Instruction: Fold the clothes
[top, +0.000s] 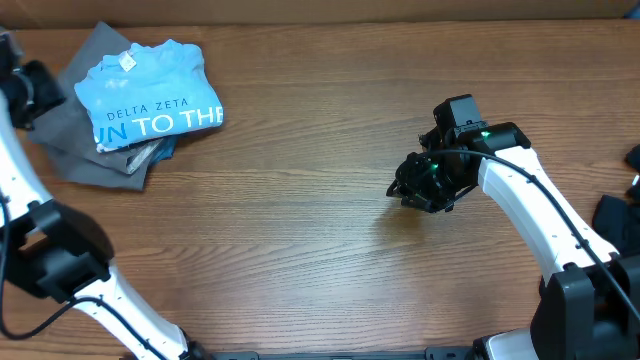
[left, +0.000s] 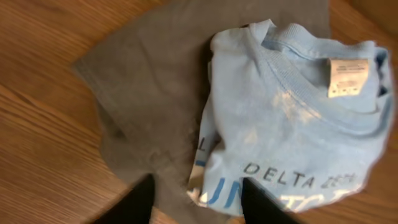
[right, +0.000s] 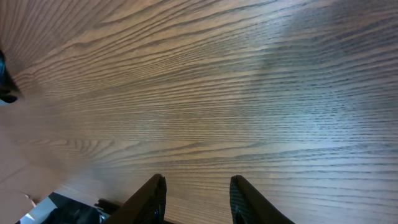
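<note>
The light blue T-shirt (top: 148, 98) lies folded in the far left corner of the bench (top: 300, 230), collar side away from the robot and its white and blue lettering along the near edge. It sits on top of a grey T-shirt (top: 85, 150), whose cloth sticks out past it on the left and near sides. The blue one's right edge overhangs the grey and touches bare wood. A white tag (left: 348, 78) shows inside the collar.

The left hand (left: 196, 186) hovers over the left edge of this pile, its fingers part open with nothing between them. The right hand (right: 196, 182) is well apart from the clothes, over the right half of the bench, also part open and gripping nothing, with only wood grain beneath it.

Between the pile and the right hand the bench surface is broad, open wood. A dark bundle (top: 612, 218) at the right edge is too cropped to tell.
</note>
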